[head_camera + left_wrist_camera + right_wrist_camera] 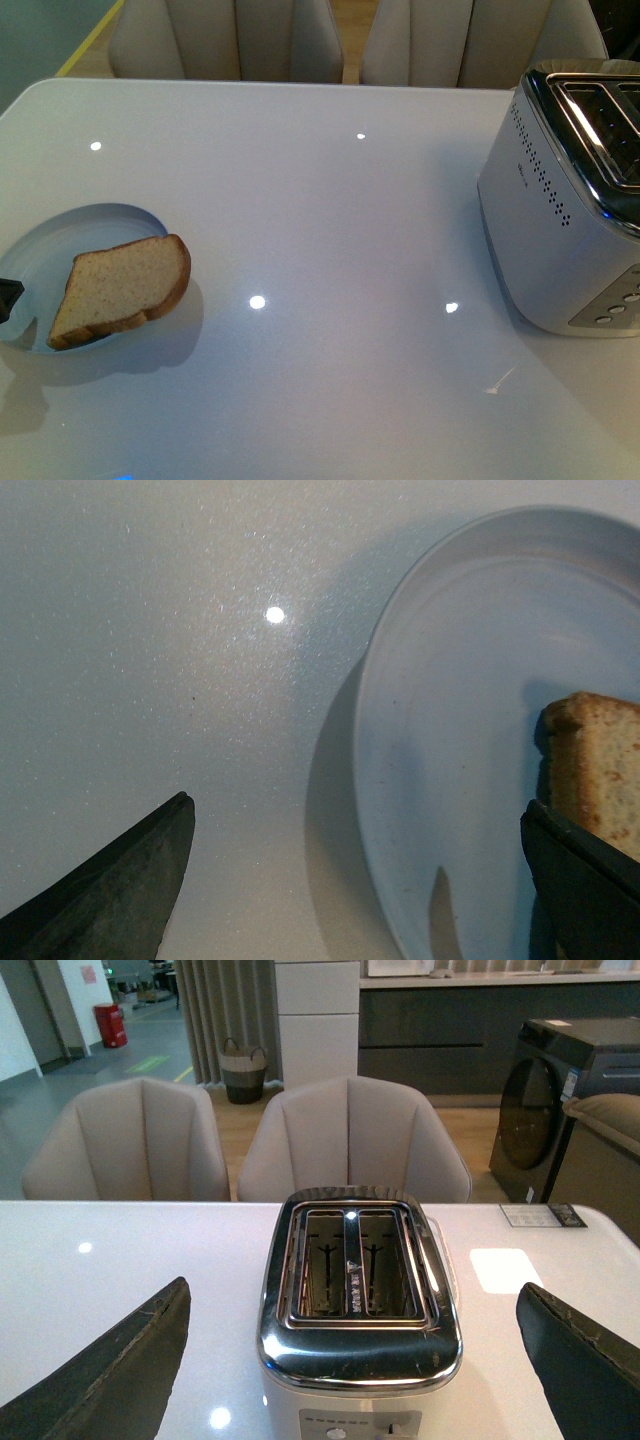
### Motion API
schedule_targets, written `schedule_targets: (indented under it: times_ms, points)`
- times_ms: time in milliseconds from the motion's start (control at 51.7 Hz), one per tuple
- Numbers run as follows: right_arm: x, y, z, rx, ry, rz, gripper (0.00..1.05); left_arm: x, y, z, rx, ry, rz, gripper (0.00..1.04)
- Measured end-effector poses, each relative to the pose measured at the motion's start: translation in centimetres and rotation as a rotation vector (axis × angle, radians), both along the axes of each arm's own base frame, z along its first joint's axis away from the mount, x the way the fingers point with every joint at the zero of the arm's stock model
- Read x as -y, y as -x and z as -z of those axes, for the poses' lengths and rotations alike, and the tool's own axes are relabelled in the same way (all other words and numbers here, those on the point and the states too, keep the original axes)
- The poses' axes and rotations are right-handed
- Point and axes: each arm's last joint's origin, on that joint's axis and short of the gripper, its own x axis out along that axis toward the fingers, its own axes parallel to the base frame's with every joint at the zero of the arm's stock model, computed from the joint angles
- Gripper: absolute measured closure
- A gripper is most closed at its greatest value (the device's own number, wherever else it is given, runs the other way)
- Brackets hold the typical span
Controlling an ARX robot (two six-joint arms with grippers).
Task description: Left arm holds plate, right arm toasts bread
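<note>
The pale blue-white plate (60,235) lies at the left of the white table. The slice of brown bread (125,288) rests on it, overhanging its right rim. My left gripper (356,807) is open, close above the plate's (450,730) edge: one jaw is over the plate beside the bread (600,770), the other over the bare table. Only a black tip of it (8,295) shows in the front view. My right gripper (352,1286) is open and empty, facing the toaster, and is out of the front view.
The silver two-slot toaster (570,200) stands at the table's right edge, its slots empty in the right wrist view (355,1290). Beige chairs (230,40) stand behind the table's far edge. The glossy table top (340,260) lies between plate and toaster.
</note>
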Motion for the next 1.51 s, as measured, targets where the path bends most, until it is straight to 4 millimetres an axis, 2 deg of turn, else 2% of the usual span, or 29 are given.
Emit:
schedule_targets:
  times_ms: [174,638,696,870,928,986,1160,1315,1508]
  points:
    - [0.0,0.0,0.0,0.000,0.000,0.000,0.09,0.4,-0.6,1.1,-0.025,0.007,0.011,0.07]
    - [0.0,0.0,0.0,0.000,0.000,0.000,0.09,1.5,-2.0,1.3,-0.012,0.034,0.034,0.08]
    - [0.0,0.0,0.0,0.000,0.000,0.000,0.09,1.6,-2.0,1.4,-0.016,0.038,0.033,0.15]
    - [0.0,0.0,0.0,0.000,0.000,0.000,0.09,1.7,-1.7,1.6,-0.031,0.083,0.011,0.54]
    - [0.0,0.0,0.0,0.000,0.000,0.000,0.09,1.8,-1.6,1.7,-0.035,0.097,0.008,0.61]
    - [0.0,0.0,0.0,0.000,0.000,0.000,0.09,1.9,-1.2,1.8,-0.044,0.127,-0.005,0.75]
    - [0.0,0.0,0.0,0.000,0.000,0.000,0.09,2.0,-0.6,1.9,-0.053,0.183,-0.035,0.99]
    - [0.0,0.0,0.0,0.000,0.000,0.000,0.09,2.2,0.7,1.7,-0.056,0.269,-0.078,1.02]
    - [0.0,0.0,0.0,0.000,0.000,0.000,0.09,2.4,1.7,0.3,-0.036,0.305,-0.095,1.02]
